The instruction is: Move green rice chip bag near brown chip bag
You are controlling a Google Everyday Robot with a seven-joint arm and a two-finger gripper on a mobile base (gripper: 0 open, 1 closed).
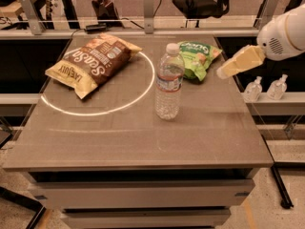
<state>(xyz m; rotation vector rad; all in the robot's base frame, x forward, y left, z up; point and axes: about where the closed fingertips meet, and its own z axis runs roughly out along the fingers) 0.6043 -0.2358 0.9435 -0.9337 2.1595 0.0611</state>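
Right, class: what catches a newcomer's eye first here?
The brown chip bag lies back left on the table, overlapping a bright ring of light. A water bottle stands upright mid-table, the green rice chip bag behind it to the right, the gripper just beyond that bag's right edge.

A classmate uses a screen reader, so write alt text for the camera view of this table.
The end effector hovers near the right edge of the table, beside the green rice chip bag. An upright water bottle stands between that bag and the brown chip bag at the back left.
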